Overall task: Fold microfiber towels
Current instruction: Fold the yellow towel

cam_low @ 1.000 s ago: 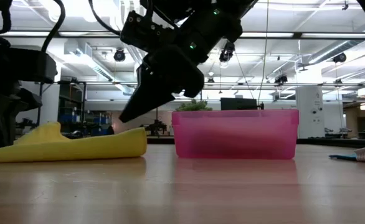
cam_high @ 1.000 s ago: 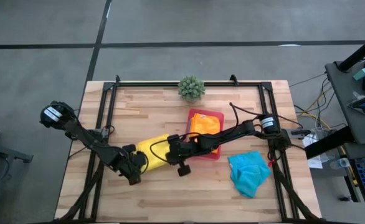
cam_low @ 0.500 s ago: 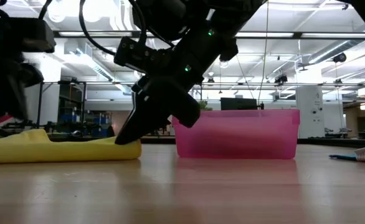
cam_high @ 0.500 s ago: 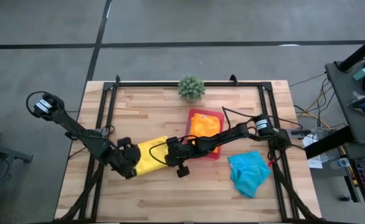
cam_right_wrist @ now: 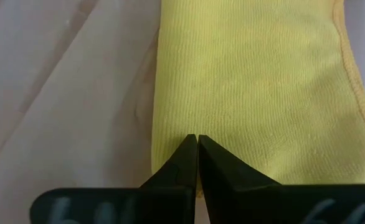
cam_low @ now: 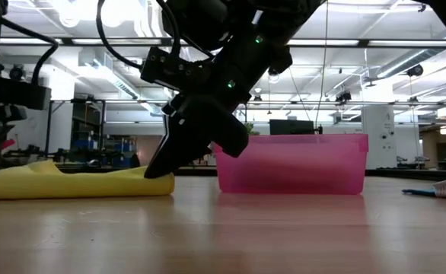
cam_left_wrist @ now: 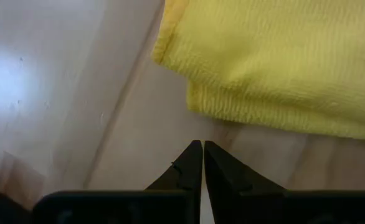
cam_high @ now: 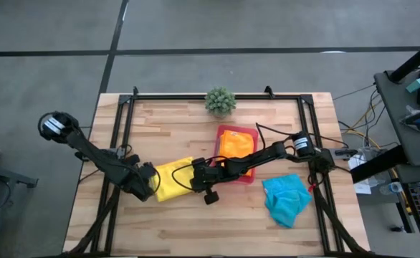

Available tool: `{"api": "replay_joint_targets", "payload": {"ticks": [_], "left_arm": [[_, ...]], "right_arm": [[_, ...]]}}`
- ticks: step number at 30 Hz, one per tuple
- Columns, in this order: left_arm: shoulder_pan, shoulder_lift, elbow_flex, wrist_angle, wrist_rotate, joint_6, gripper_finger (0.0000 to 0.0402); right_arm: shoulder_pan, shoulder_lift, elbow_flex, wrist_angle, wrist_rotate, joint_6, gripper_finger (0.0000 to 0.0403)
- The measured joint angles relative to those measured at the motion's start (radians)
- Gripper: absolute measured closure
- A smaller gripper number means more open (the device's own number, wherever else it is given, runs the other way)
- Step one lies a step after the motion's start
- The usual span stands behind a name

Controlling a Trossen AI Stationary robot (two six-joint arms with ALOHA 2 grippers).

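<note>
A folded yellow towel (cam_high: 170,179) lies flat on the wooden table, seen edge-on in the low view (cam_low: 71,184). My right gripper (cam_high: 188,177) is shut, its tips down on the towel's right end (cam_right_wrist: 196,140). My left gripper (cam_high: 150,188) is shut and points steeply down just off the towel's left end; in the left wrist view its tips (cam_left_wrist: 202,148) stand over bare wood short of the towel's edge (cam_left_wrist: 232,112). An orange towel (cam_high: 236,142) lies in the pink tray (cam_high: 251,175). A turquoise towel (cam_high: 287,198) lies crumpled at the right. My right gripper presses its shut fingertips (cam_low: 156,172) on the top layer of the yellow towel near its right-hand folded edge (cam_right_wrist: 164,146). The fingers come slanting down from the table's right. The towel lies flat on the table under them.
The pink tray (cam_low: 291,164) stands right behind my right arm. A small spiky green plant (cam_high: 220,100) stands at the far edge. Black frame rails (cam_high: 117,143) run along the table's left, right and far sides. Bare wood lies along the near edge.
My left gripper has drawn back from the towel's near left corner toward the table's left and far side, tipping steeper. My right gripper has come down onto the towel's right end. The towel's raised left hump has sunk and the towel lies flatter.
</note>
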Motion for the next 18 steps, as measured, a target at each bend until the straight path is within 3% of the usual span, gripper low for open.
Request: {"api": "replay_joint_targets", "payload": {"ticks": [10, 15, 18], "left_arm": [[-0.001, -0.058, 0.064, 0.043, 0.096, -0.004, 0.0398], [-0.001, -0.152, 0.061, 0.105, 0.087, -0.006, 0.0380], [-0.001, -0.206, 0.048, 0.094, 0.024, -0.039, 0.0351]], "right_arm": [[0.000, -0.045, 0.000, -0.010, 0.004, -0.003, 0.0394], [0.000, -0.080, 0.000, -0.029, 0.022, -0.025, 0.0394], [0.004, -0.091, -0.002, -0.029, 0.056, -0.044, 0.0394]]}}
